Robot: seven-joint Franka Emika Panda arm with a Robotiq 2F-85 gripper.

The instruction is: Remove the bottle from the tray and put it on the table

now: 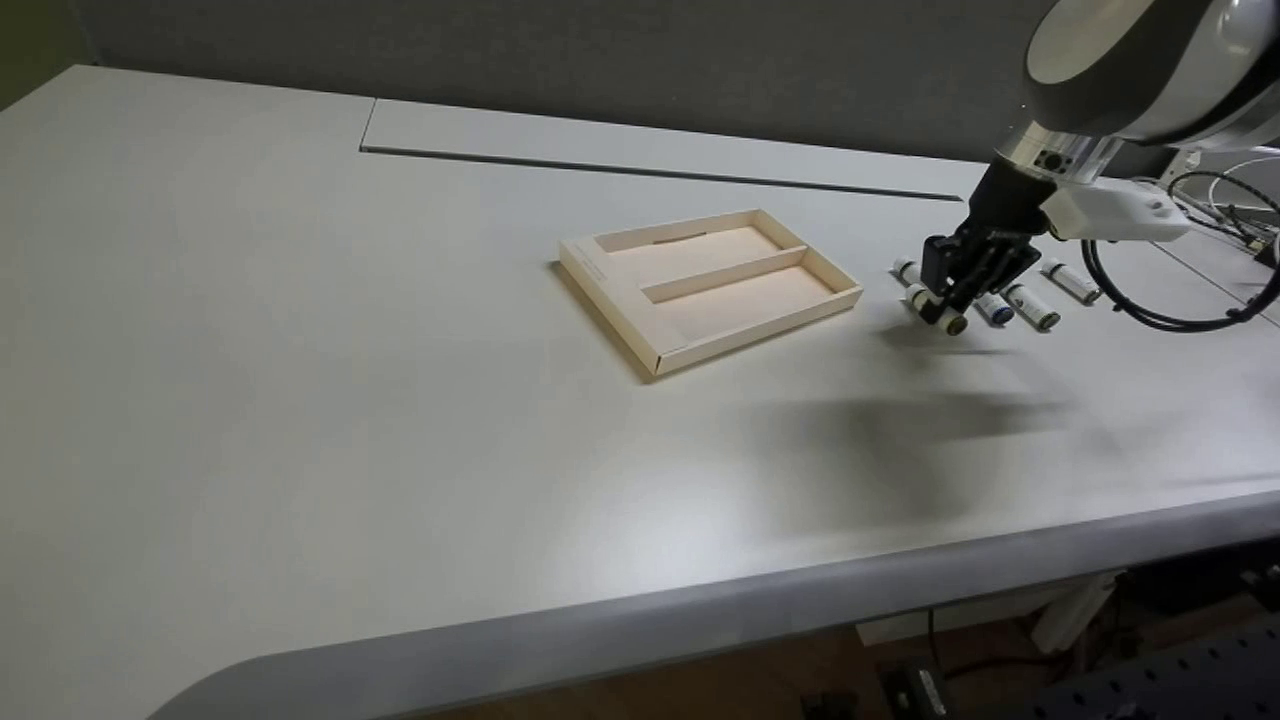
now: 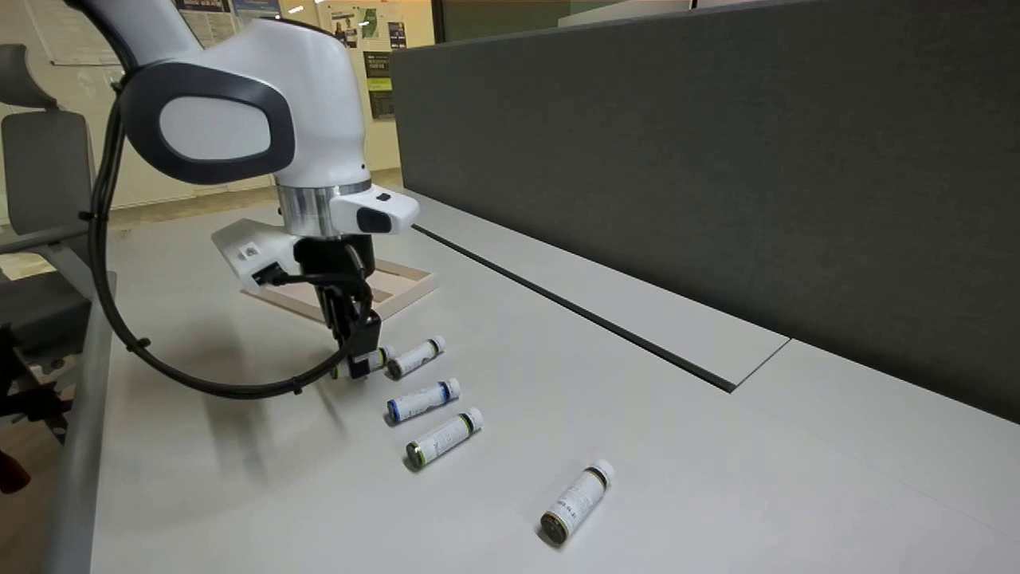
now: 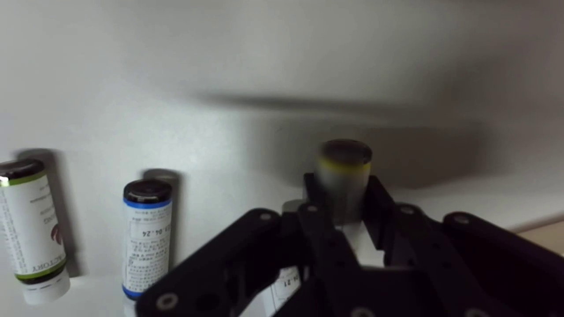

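Wrist view: the bottle (image 3: 345,178) is pinched in the gripper (image 3: 343,193), with its dark, yellow-banded end poking out. In both exterior views it is held outside the tray (image 1: 625,295) and near it, low over the table (image 1: 400,400) or on it, which of the two cannot be told. Four other bottles (image 2: 445,438), one of them banded in blue, are seen lying on their sides on the table, the nearest just beside the held one and the farthest set apart.
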